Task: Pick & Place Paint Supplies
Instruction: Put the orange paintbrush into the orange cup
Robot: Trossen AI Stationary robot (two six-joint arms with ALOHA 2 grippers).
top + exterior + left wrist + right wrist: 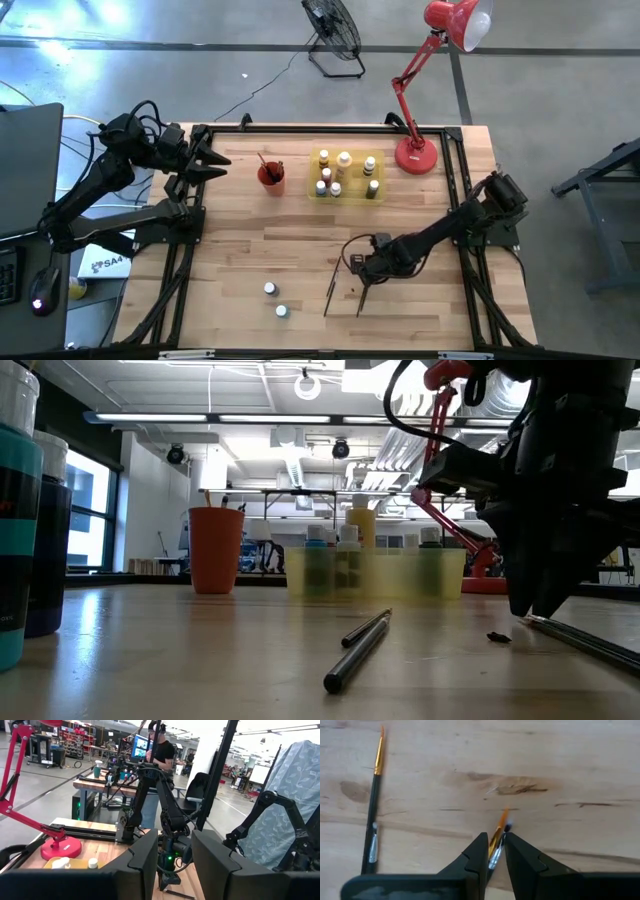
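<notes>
Four thin dark-handled paintbrushes lie in two pairs on the wooden table near its front. My right gripper [367, 281] is slightly open around the right pair [362, 298]. The other pair [372, 815] lies loose beside it [360, 645]. Two tiny white-capped bottles [270, 289] [281, 311] stand left of the brushes. At the far side, a yellow tray [347, 192] holds several bottles, and a red cup [271, 178] holds a brush. My left gripper [222, 167] hangs open and empty above the table's far left corner. My right gripper has the pair between its two parted fingers at the ferrules, just behind the bristle tips. The fingers come from above, pointing steeply down, and lie across the brushes. The handles trail from the fingertips low along the table toward the near edge.
A red desk lamp [417, 155] stands on the far right corner, its arm reaching up and back. Black frame rails run along the table's edges. Bare wood lies between the brushes and the tray. A person stands at a bench in the room beyond.
</notes>
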